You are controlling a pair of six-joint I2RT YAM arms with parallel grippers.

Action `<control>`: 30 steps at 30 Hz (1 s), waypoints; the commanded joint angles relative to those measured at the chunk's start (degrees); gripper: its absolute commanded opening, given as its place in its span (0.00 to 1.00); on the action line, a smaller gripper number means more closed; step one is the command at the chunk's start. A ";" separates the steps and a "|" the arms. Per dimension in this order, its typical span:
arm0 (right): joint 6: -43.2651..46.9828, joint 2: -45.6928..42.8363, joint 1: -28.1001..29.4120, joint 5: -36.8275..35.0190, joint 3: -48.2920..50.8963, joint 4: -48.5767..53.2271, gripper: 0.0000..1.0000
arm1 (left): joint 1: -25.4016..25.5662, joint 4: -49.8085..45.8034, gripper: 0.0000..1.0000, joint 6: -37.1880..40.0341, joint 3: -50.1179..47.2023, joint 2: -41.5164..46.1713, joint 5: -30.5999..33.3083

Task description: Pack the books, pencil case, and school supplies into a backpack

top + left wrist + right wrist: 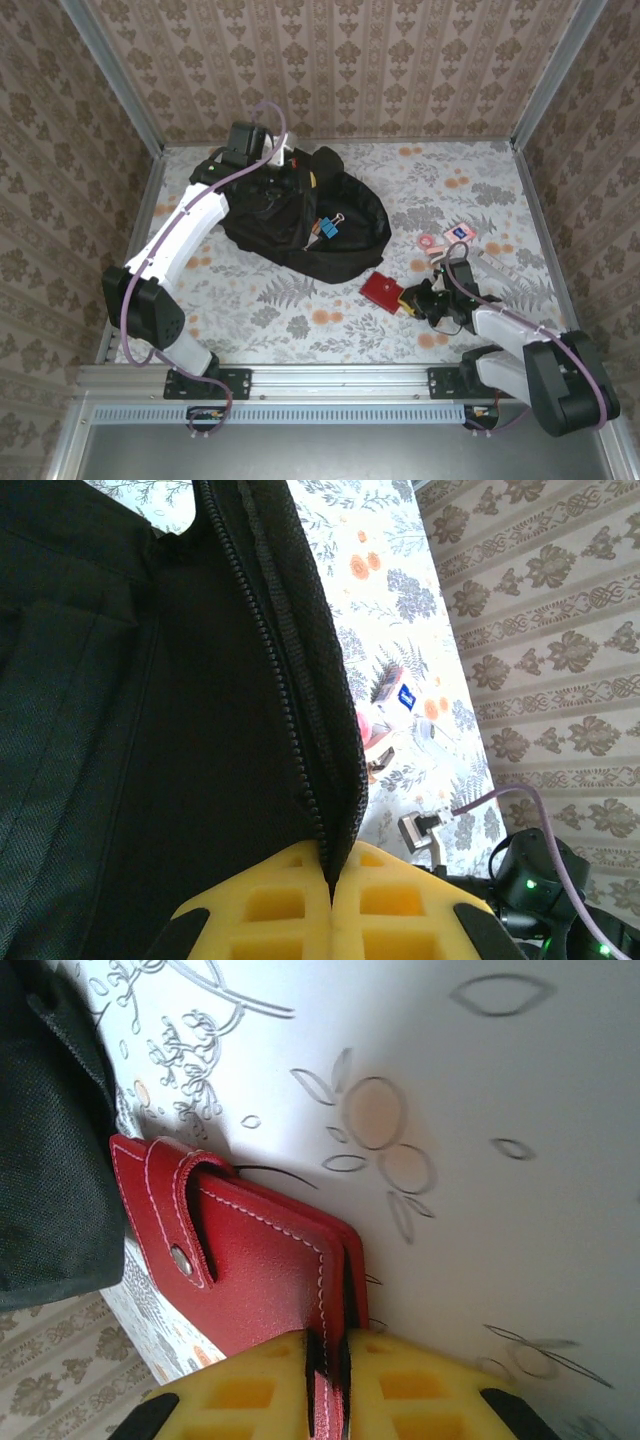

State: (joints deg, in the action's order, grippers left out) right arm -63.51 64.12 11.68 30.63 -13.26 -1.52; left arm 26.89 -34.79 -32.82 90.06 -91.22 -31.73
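Gaping beside bare tabletop (470,170), backpack (268,238) holds binder clips (327,227); left gripper (330,872) pinches its rim, right gripper (328,1360) clamps red notebook (255,1260) at its edge.

Top external: high behind the arm bases (215,383), looked down on the whole tabletop (450,170).
Left wrist: sat tight against the backpack (150,730), faced the right edge.
Right wrist: low, close on the red case (260,1280).
Shared: both showed from above.

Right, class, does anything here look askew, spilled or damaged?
Nothing stands out: no spill or damage. The left tool pinches the zip edge of the open backpack; the right tool pinches a red snap-strap case.
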 commanded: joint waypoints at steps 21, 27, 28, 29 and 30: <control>-3.18 8.74 5.72 -2.60 -7.10 -8.49 0.14 | 1.31 2.71 0.00 -0.24 0.21 1.13 -2.47; -3.19 12.43 7.33 -3.03 -9.36 -9.57 0.24 | 1.49 2.71 0.00 -0.23 0.29 1.19 -2.65; -3.15 12.98 7.55 -3.12 -9.80 -9.75 0.25 | 1.49 2.71 0.00 -0.29 0.32 1.20 -2.71; -3.16 13.48 7.72 -3.34 -10.14 -9.86 0.25 | 1.58 2.70 0.00 -0.23 0.32 1.18 -2.73; -3.13 13.73 7.86 -3.58 -10.30 -10.03 0.24 | 1.66 2.71 0.00 -0.25 0.31 1.14 -2.73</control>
State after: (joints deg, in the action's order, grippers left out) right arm -66.46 76.97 18.90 28.25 -21.39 -8.27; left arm 27.88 -34.22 -32.82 90.02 -91.22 -31.77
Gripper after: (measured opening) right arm 0.244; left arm 0.047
